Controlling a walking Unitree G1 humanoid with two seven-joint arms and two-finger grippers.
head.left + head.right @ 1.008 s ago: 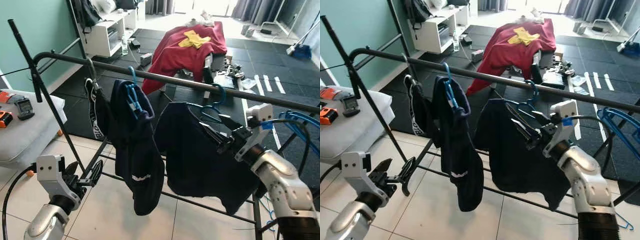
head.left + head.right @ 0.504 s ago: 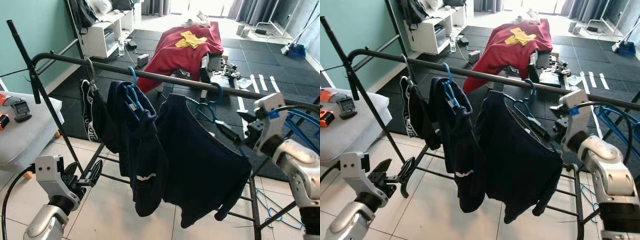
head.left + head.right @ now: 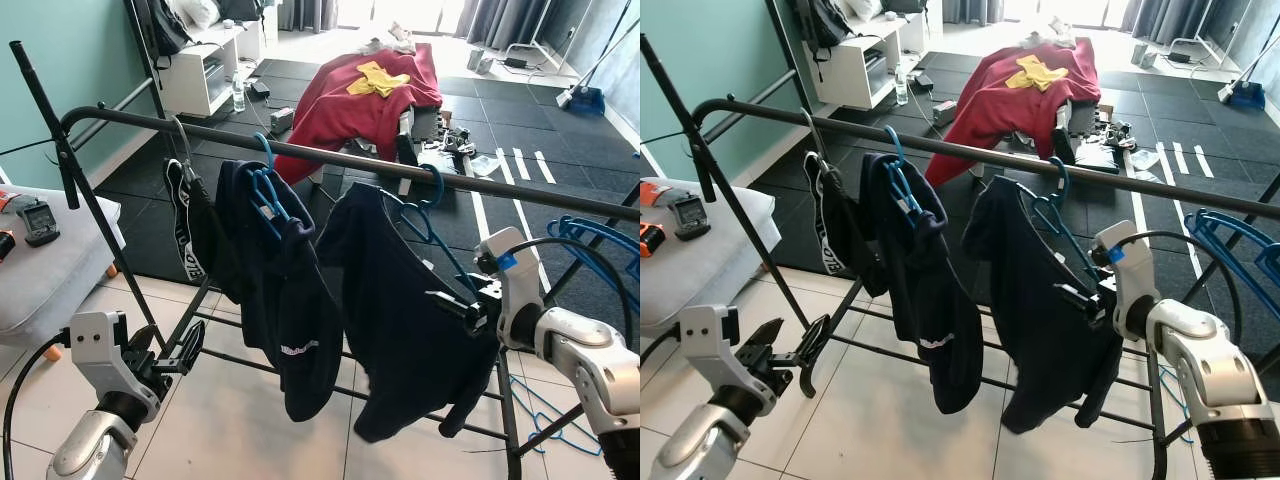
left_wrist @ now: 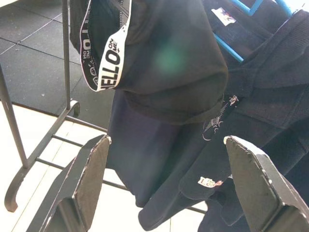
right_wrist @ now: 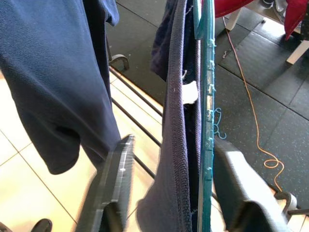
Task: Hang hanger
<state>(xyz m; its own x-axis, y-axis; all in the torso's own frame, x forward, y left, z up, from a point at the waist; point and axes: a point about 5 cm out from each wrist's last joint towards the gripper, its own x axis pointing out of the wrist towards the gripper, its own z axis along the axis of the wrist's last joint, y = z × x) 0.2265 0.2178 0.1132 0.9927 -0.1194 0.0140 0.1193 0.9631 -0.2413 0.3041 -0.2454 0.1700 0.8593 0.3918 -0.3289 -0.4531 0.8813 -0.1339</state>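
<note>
Blue hanger (image 3: 428, 222) hooked over the black rail (image 3: 330, 158), tilted, carrying a dark navy shirt (image 3: 400, 310) that hangs below, beside another dark garment on a blue hanger.

Both head eyes look down on the clothes rack (image 3: 330, 158); each wrist camera faces its hanging garments (image 4: 193, 96) close up.

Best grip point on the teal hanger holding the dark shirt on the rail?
Probably the teal hanger's lower shoulder arm, coming from the robot's right, where the right gripper already is. The right wrist view shows that thin bar edge-on between the open fingers, beside the dark shirt's collar seam. The hook sits on the rail.
</note>
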